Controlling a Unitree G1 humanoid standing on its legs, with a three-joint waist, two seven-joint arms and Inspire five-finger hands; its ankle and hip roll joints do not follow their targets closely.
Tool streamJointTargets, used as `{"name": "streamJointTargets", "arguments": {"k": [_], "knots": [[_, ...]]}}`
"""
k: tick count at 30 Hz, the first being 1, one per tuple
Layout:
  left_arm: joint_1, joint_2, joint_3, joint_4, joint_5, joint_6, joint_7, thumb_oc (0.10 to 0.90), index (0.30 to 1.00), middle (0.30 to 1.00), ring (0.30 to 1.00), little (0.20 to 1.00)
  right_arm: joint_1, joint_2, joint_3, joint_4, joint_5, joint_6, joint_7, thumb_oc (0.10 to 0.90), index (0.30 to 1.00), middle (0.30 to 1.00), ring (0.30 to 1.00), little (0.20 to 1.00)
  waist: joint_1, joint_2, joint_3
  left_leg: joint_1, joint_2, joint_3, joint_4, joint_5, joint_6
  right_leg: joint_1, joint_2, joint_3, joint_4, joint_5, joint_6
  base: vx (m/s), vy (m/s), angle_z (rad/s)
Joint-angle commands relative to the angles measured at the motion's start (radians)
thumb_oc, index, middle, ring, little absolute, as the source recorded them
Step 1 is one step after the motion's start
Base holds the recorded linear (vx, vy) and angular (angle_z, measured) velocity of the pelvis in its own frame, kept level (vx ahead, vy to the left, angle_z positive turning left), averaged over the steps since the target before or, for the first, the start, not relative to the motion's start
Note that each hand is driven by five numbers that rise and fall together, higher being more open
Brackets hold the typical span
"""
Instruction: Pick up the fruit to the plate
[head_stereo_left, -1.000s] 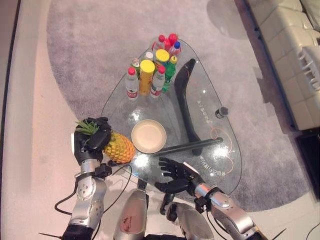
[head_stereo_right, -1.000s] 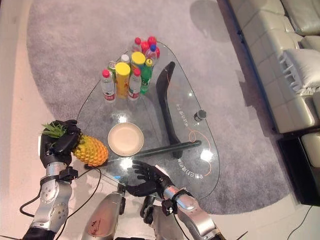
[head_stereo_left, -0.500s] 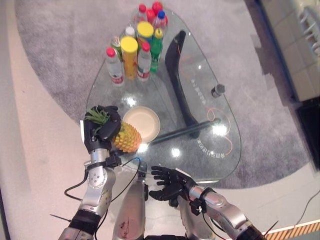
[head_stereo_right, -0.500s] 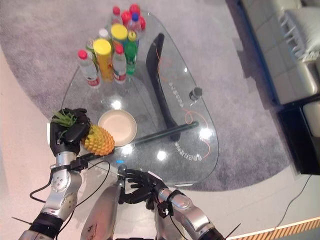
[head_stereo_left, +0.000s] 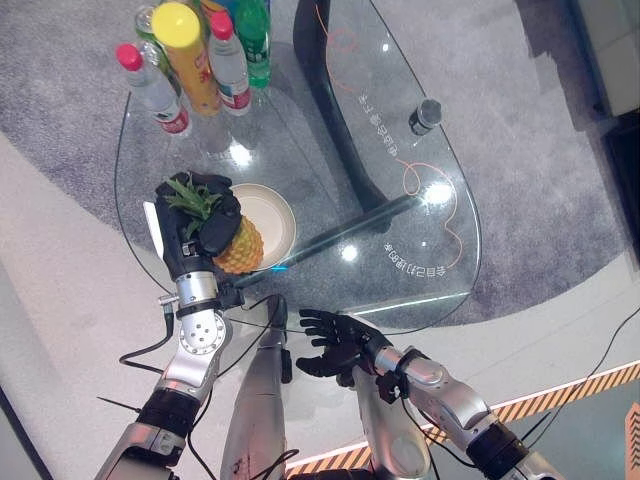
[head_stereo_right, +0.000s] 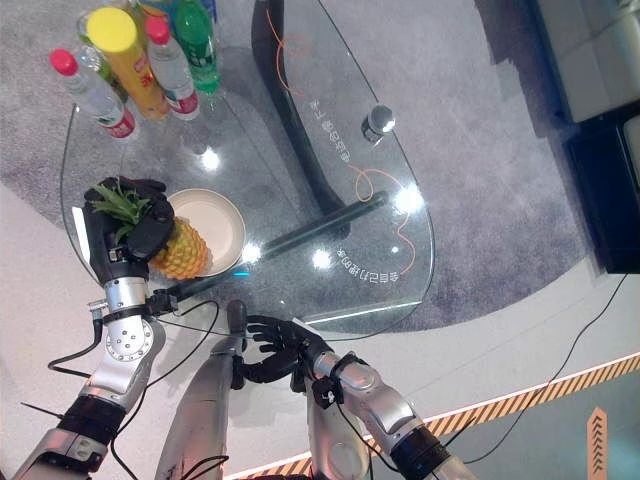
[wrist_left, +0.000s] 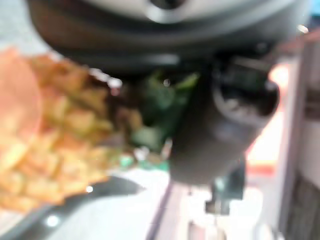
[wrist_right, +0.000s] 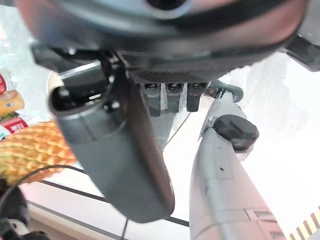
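The left hand (head_stereo_left: 192, 240) is clamped round the leafy crown and upper body of the pineapple (head_stereo_left: 238, 248), its dark fingers curled over the green leaves. The fruit hangs tilted, crown toward the robot's left, its yellow body overlapping the near-left rim of the cream plate (head_stereo_left: 276, 217); whether it touches the plate cannot be told. The right hand (head_stereo_left: 335, 343) is held below the near edge of the glass table (head_stereo_left: 330, 140), over pale floor, its fingers spread and relaxed with nothing in them (the right wrist view shows the thumb (wrist_right: 117, 160) standing clear of the finger row).

Edges and room: the plate lies near the table's near-left edge, and the left hand reaches in across that edge. Between the plate and the cluster of bottles (head_stereo_left: 195, 55) at the far-left corner lies a bare stretch of glass. To the right of the plate, the dark table leg (head_stereo_left: 350, 225) shows through the glass, running toward the right side; a small dark cap-like object (head_stereo_left: 425, 115) stands well apart, toward the far-right part of the top. A grey rug (head_stereo_left: 520, 170) lies under the table, and a striped orange-and-black line (head_stereo_left: 560, 395) crosses the floor at the near right.

Writing: pale lettering on the glass and the bottle labels are too small to make out.
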Motion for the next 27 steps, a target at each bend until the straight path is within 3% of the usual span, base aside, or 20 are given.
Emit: {"name": "streamJointTargets", "arguments": {"k": [1, 9, 20, 27], "knots": [[-0.109, 0.026, 0.009, -0.113, 0.165, -0.165, 0.111, 0.100, 0.300, 0.300, 0.300, 0.200, 0.001, -0.027, 0.038, -0.117, 0.067, -0.009, 0.022, 0.800, 0.900, 0.900, 0.900, 0.900, 0.008, 0.001, 0.006, -0.033, 0.020, -0.024, 0.175, -0.087, -0.003, -0.008, 0.007, -0.028, -0.104, 0.210, 0.054, -0.03, 0.076, -0.04], [-0.207, 0.030, -0.006, -0.076, 0.281, -0.146, 0.246, 0.100, 0.300, 0.300, 0.300, 0.200, -0.070, -0.035, 0.045, -0.115, 0.083, 0.024, -0.007, 0.800, 0.900, 0.900, 0.900, 0.900, -0.019, 0.008, 0.006, -0.116, 0.018, -0.019, 0.194, -0.093, -0.008, -0.111, 0.011, -0.008, -0.084, 0.219, 0.045, -0.02, 0.071, -0.05], [-0.274, -0.003, -0.008, 0.009, 0.290, -0.158, 0.353, 0.100, 0.300, 0.300, 0.300, 0.200, -0.146, -0.043, 0.050, -0.103, 0.086, 0.052, -0.041, 0.800, 0.900, 0.900, 0.900, 0.900, -0.043, 0.031, 0.006, -0.190, -0.002, -0.014, 0.189, -0.089, -0.010, -0.218, 0.022, 0.012, -0.064, 0.224, 0.028, -0.01, 0.086, -0.05], [-0.303, -0.023, -0.006, 0.087, 0.368, -0.146, 0.450, 0.100, 0.300, 0.300, 0.300, 0.200, -0.172, -0.057, 0.047, -0.096, 0.074, 0.051, -0.037, 0.800, 0.900, 0.900, 0.900, 0.900, -0.054, 0.037, 0.006, -0.224, -0.015, -0.008, 0.178, -0.080, -0.013, -0.269, 0.035, 0.016, -0.057, 0.227, 0.017, -0.02, 0.063, 0.00]]}}
